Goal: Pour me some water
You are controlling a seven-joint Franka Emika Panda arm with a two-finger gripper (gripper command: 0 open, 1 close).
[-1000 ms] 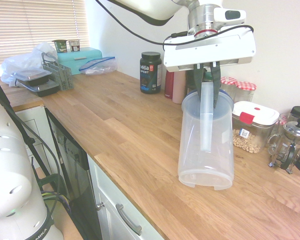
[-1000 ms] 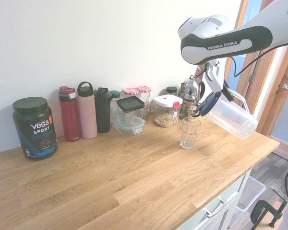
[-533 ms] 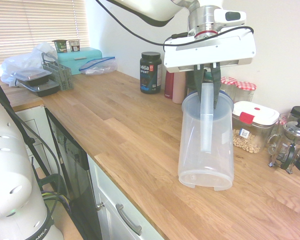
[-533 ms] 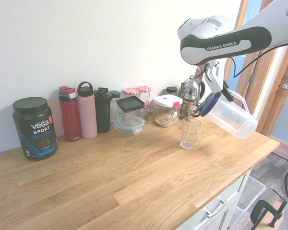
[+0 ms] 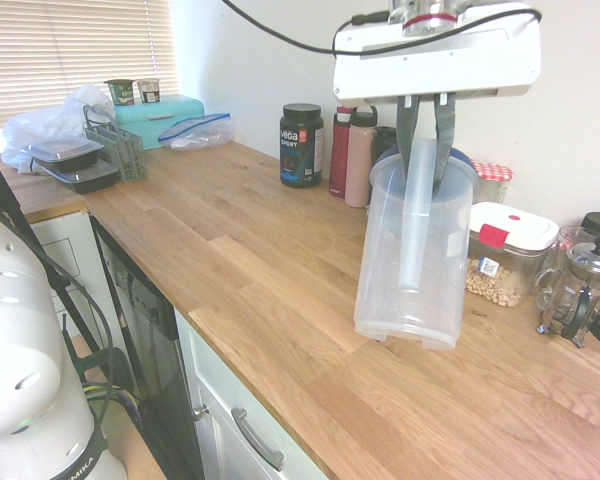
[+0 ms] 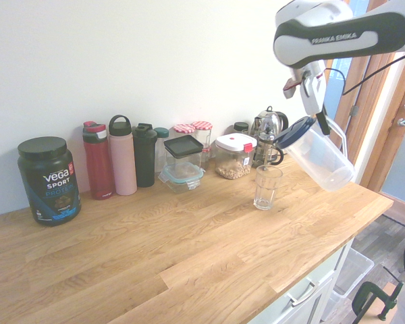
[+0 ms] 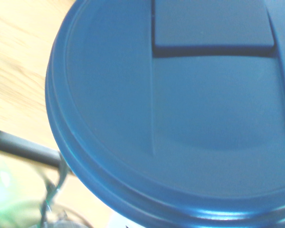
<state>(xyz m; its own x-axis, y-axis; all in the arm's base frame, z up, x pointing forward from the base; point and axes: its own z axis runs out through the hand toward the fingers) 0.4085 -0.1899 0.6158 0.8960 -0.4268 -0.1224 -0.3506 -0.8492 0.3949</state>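
- Reaching in from above the wooden counter (image 6: 189,250), white arm with wrist turned down and the gripper (image 5: 424,150) clamped on the handle of the clear plastic pitcher (image 5: 412,250).
- Held in the air, clear of the counter, and tilted in the second exterior view, blue-lidded top (image 6: 295,131) leaning toward the drinking glass (image 6: 266,187), base swung out to the counter's open end.
- Lid up high, above and beside the glass rim, not touching it.
- Nothing but that blue lid (image 7: 171,114) filling the wrist view: round, smooth, raised rim, rectangular flap set into it; a slice of wood grain and blurred glassware at the edge.
- Pitcher walls see-through, pale and slightly frosted; no water line to be made out inside.
- Glass upright on the counter, in front of the French press (image 6: 268,135); looks empty, though hard to tell for certain.
- Along the wall: black tub labelled Vega Sport (image 6: 48,179), red bottle (image 6: 98,160), pink bottle (image 6: 122,155), dark bottle (image 6: 145,154), all capped.
- Next, a lidded glass box (image 6: 183,162), two jars with red checked lids (image 6: 194,134), and a clear container with a white lid (image 6: 233,156) holding something tan and lumpy.
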